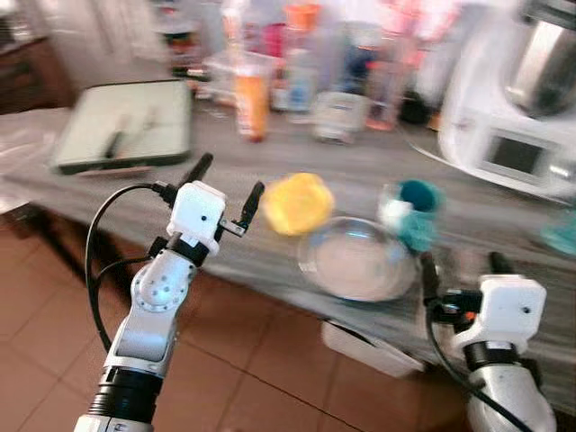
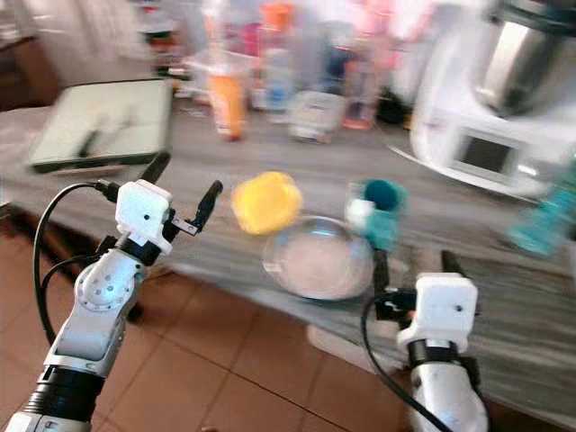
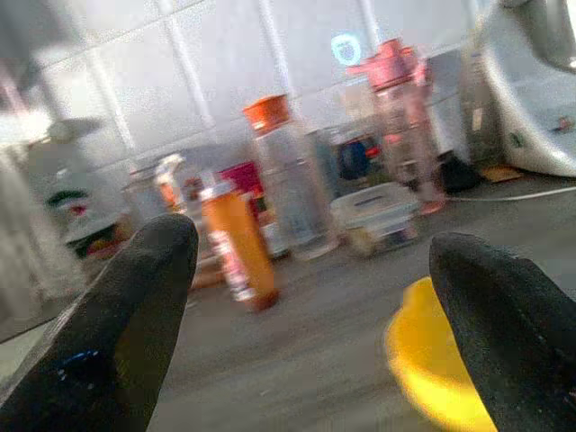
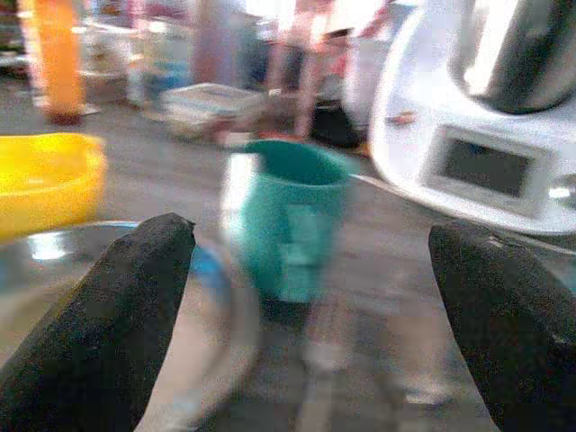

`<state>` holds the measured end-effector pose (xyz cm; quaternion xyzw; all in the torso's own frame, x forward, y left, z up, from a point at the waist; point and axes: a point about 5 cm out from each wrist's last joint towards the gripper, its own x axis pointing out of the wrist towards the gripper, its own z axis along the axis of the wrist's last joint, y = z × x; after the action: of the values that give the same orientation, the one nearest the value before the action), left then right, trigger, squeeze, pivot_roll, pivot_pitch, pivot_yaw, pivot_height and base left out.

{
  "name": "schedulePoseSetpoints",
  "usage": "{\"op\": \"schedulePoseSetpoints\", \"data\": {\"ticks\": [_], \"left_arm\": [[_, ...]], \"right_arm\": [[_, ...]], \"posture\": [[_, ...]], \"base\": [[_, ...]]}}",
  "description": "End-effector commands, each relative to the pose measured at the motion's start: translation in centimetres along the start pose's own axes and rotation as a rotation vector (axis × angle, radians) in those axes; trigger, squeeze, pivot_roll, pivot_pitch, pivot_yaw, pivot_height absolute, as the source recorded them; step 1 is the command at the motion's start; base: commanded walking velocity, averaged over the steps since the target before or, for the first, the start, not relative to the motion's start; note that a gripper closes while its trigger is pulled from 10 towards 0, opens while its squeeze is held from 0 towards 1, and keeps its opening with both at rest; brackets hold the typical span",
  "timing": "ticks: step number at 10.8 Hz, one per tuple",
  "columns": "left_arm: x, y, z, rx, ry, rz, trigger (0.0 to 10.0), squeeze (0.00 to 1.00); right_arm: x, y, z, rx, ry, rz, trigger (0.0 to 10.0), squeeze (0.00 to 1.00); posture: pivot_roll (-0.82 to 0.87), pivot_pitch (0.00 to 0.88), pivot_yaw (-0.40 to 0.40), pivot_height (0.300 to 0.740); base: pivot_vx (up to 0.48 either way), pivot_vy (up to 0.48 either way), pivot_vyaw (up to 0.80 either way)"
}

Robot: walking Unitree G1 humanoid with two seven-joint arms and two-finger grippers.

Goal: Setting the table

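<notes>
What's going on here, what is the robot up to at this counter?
The robot stands at a grey counter, both arms raised with fingers open and holding nothing. The left gripper is near a yellow bowl; the right gripper points toward a teal cup beside a clear glass plate. The pictures are blurred.

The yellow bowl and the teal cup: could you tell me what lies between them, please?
In the left eye view, the far rim of the glass plate and bare countertop separate yellow bowl and teal cup.

Motion-blurred bottles, appliance edge-cropped
</notes>
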<state>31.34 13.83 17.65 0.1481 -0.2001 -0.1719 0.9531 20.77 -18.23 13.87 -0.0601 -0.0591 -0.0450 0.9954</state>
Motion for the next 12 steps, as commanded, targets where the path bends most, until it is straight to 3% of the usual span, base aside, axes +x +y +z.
{"op": "schedulePoseSetpoints", "data": {"ticks": [1,12], "left_arm": [[-0.04,-0.01,-0.15,0.009,0.004,-0.016,10.0,0.0],[-0.11,-0.57,-0.27,-0.004,0.0,-0.026,10.0,0.0]], "right_arm": [[-0.04,0.1,-0.07,-0.002,-0.002,0.004,10.0,0.0],[-0.18,0.15,-0.29,-0.031,-0.003,0.022,10.0,0.0]], "posture": [[0.04,0.056,-0.003,0.74],[0.03,0.059,-0.012,0.74]], "base": [[0.0,0.465,0.0],[0.0,0.474,0.0]]}}
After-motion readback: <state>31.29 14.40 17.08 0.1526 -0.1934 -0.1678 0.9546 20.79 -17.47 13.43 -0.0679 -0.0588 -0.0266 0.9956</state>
